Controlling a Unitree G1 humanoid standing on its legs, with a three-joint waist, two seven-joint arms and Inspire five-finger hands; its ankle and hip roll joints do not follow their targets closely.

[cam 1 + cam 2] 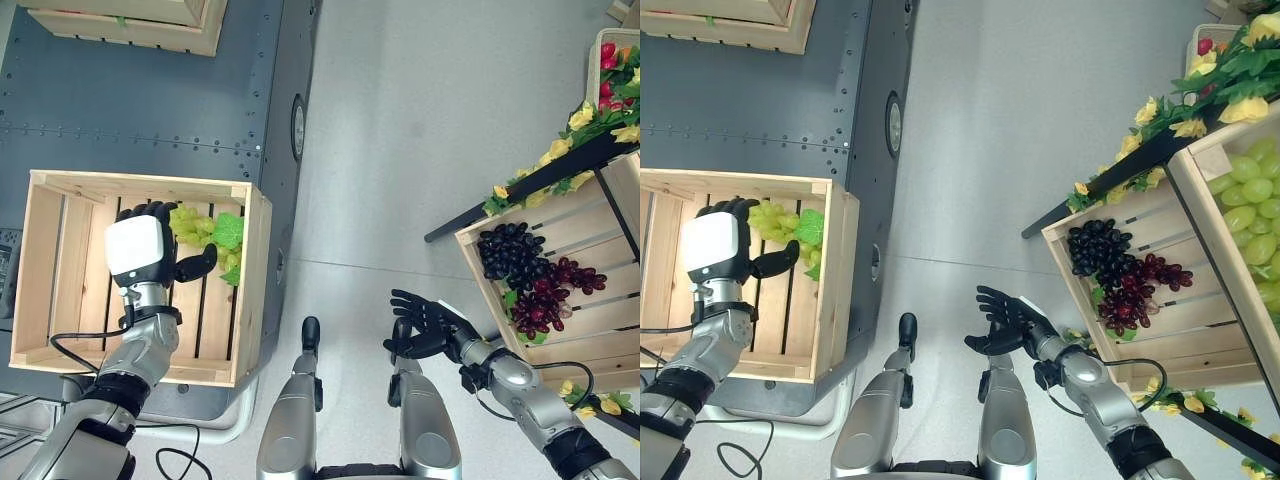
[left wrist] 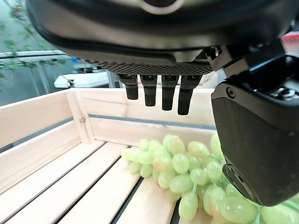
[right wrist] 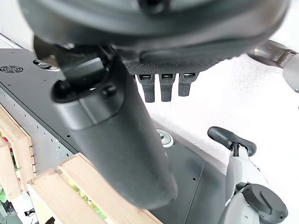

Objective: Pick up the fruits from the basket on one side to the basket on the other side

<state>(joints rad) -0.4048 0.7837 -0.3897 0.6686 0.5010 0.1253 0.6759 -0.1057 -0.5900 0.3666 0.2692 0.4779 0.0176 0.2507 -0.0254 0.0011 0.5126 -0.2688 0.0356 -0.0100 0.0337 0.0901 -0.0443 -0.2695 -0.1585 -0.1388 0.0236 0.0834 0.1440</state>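
A bunch of green grapes [image 1: 195,228] with a green leaf lies at the far right corner of the left wooden crate [image 1: 254,285]. My left hand [image 1: 135,250] hovers just above the bunch with straight fingers [image 2: 161,95] and its thumb [image 2: 254,135] spread beside the grapes [image 2: 182,170], holding nothing. My right hand [image 1: 425,325] is open, palm facing left, over the floor between the two crates. The right wooden crate [image 1: 575,235] holds a dark purple grape bunch [image 1: 510,255] and a red grape bunch [image 1: 545,300].
The left crate rests on a dark metal platform [image 1: 150,110], with another wooden crate [image 1: 130,25] at its far end. A black bar with yellow flowers [image 1: 560,165] runs along the right crate. Further right, a higher crate holds green grapes [image 1: 1250,210].
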